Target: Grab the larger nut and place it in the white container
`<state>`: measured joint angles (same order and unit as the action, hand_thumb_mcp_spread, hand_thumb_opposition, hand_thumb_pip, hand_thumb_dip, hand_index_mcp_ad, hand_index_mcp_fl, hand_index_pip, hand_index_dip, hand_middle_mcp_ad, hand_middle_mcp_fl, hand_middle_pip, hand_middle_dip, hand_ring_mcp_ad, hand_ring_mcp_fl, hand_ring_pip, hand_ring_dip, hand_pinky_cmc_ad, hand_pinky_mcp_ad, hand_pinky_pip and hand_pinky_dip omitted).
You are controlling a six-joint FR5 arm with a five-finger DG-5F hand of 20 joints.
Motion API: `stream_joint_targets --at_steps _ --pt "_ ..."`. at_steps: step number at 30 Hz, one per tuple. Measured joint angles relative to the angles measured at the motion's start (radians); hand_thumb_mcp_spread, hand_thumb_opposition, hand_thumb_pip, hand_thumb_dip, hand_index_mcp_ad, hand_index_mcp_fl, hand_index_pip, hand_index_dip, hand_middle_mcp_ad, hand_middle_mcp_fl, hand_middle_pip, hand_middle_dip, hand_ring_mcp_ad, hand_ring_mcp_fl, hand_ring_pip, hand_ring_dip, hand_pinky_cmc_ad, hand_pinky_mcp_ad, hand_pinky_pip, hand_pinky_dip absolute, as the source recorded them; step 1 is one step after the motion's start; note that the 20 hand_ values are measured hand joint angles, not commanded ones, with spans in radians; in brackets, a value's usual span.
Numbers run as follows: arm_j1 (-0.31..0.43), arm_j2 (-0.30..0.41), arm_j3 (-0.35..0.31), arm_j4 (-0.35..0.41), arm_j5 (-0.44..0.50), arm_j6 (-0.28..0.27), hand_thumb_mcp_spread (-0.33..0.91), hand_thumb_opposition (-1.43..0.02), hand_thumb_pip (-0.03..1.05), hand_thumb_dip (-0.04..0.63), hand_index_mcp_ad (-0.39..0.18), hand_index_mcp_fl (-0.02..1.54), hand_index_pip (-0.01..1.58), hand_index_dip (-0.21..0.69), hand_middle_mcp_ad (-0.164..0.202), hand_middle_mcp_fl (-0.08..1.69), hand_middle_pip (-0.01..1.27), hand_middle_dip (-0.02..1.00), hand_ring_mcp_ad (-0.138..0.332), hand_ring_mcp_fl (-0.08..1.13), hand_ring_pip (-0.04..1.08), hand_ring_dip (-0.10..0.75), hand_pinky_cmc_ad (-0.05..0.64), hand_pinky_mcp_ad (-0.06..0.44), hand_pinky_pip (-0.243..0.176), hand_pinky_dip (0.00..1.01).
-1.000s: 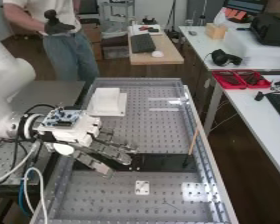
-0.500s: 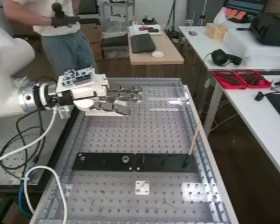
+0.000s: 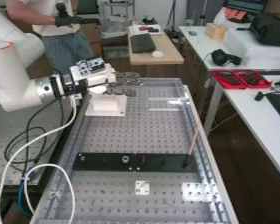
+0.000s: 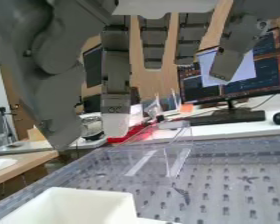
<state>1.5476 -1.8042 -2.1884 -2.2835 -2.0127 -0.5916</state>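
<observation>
Open hand (image 3: pixel 101 80) a little above the far part of the bench, its straight fingers (image 4: pixel 116 85) spread.
Half a second ago it covered most of the white container (image 3: pixel 106 105); since then it has moved farther off, baring the container just on its near side. Whether the larger nut is inside, I cannot tell. Well nearer than the hand, the flat black bar (image 3: pixel 167 162) carries the smaller nut (image 3: pixel 82 158) and the bearing (image 3: pixel 125 159) on the perforated surface (image 3: pixel 121 137), with a thin stick (image 3: pixel 194 140) leaning at one end. Beyond the hand stands a wooden table (image 3: pixel 150 59); off to the side, red trays (image 3: pixel 240 80).
</observation>
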Motion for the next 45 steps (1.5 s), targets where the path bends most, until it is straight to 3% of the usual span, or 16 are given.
stream_joint_targets --at_steps 6,13,17,19,45 --pt "0.014 -0.002 0.02 -0.067 -0.004 -0.044 0.35 -0.9 0.67 0.188 -0.103 0.34 1.53 0.087 0.077 0.03 0.14 0.24 0.131 0.0 0.11 0.14 0.328 0.291 -0.105 0.51" --pt "0.018 -0.002 0.019 -0.079 -0.009 -0.052 0.39 -0.93 0.68 0.216 -0.152 0.21 1.53 0.106 0.072 0.01 0.14 0.25 0.127 0.0 0.09 0.15 0.33 0.297 -0.105 0.44" --pt "0.019 -0.002 0.018 -0.077 -0.011 -0.052 0.41 -0.93 0.7 0.222 -0.152 0.18 1.53 0.112 0.059 0.01 0.14 0.25 0.131 0.0 0.09 0.15 0.33 0.278 -0.105 0.4" --pt "0.019 -0.002 0.018 -0.077 -0.011 -0.053 0.41 -0.93 0.7 0.222 -0.152 0.18 1.53 0.112 0.059 0.01 0.14 0.25 0.131 0.0 0.09 0.15 0.33 0.26 -0.105 0.39" --pt "0.075 -0.001 0.007 -0.113 -0.068 -0.041 0.41 -0.93 0.7 0.222 -0.154 0.19 1.53 0.122 0.063 0.01 0.14 0.25 0.134 0.0 0.09 0.155 0.335 0.262 -0.105 0.36"
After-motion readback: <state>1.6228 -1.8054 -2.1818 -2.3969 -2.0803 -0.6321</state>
